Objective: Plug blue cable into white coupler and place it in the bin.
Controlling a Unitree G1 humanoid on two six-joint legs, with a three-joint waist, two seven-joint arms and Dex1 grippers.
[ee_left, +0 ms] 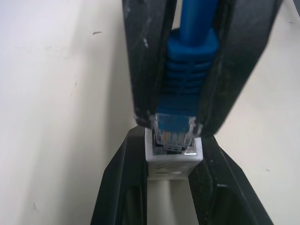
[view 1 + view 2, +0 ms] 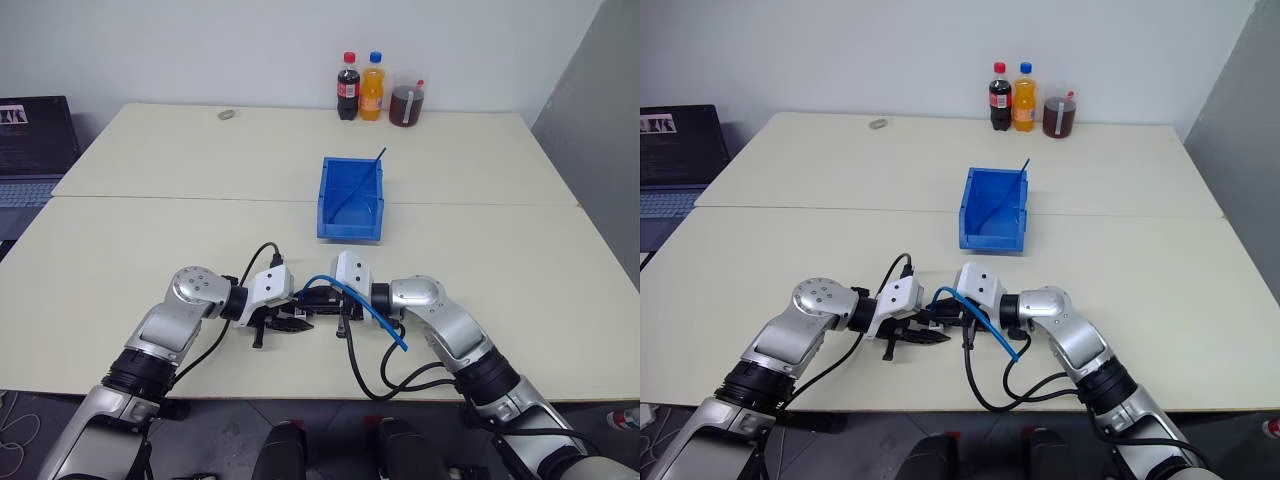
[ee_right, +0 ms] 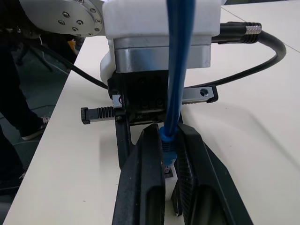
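My two grippers meet tip to tip low over the near part of the table. The left gripper is shut on the white coupler, a tiny box with its socket facing the other hand. The right gripper is shut on the ribbed boot of the blue cable. The cable's clear plug has its tip in the socket mouth. The rest of the blue cable arcs over the right wrist and hangs toward the table's near edge. The bin stands farther back in the middle, a dark blue strand leaning in it.
Two bottles and a cup of dark drink stand at the far edge. A laptop sits off the table's left. A small round object lies far left. Thick black cables loop under my wrists by the front edge.
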